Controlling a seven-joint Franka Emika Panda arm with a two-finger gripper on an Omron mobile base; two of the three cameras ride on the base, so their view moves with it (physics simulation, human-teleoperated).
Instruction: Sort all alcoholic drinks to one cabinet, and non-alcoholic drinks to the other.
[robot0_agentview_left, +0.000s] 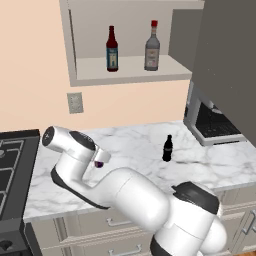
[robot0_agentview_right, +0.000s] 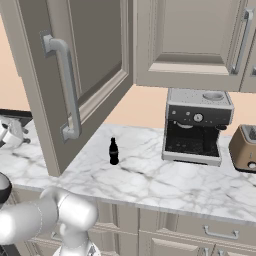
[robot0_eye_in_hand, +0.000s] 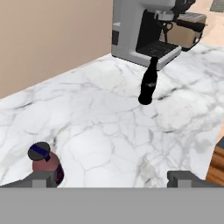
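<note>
My gripper (robot0_eye_in_hand: 113, 178) hangs low over the marble counter (robot0_eye_in_hand: 100, 131), open, with nothing between its fingertips (robot0_eye_in_hand: 41, 178). A short purple-pink container with a blue top (robot0_eye_in_hand: 46, 164) stands just beside the left fingertip, and it peeks out from behind my arm (robot0_agentview_left: 99, 163). The small black cola bottle (robot0_eye_in_hand: 148, 83) stands upright further ahead, in front of the coffee machine (robot0_agentview_left: 168, 148) (robot0_agentview_right: 114, 151). In the open wall cabinet (robot0_agentview_left: 130, 70), the dark brown-red bottle (robot0_agentview_left: 112, 49) and the clear red-capped bottle (robot0_agentview_left: 152, 46) stand on the pale shelf.
The cabinet's dark grey door (robot0_agentview_left: 225, 60) hangs open on the right. A tall door with a long bar handle (robot0_agentview_right: 65, 85) juts out over the counter. A coffee machine (robot0_agentview_right: 197, 125), a toaster (robot0_agentview_right: 245, 147) and a stove (robot0_agentview_left: 10, 170) flank the counter.
</note>
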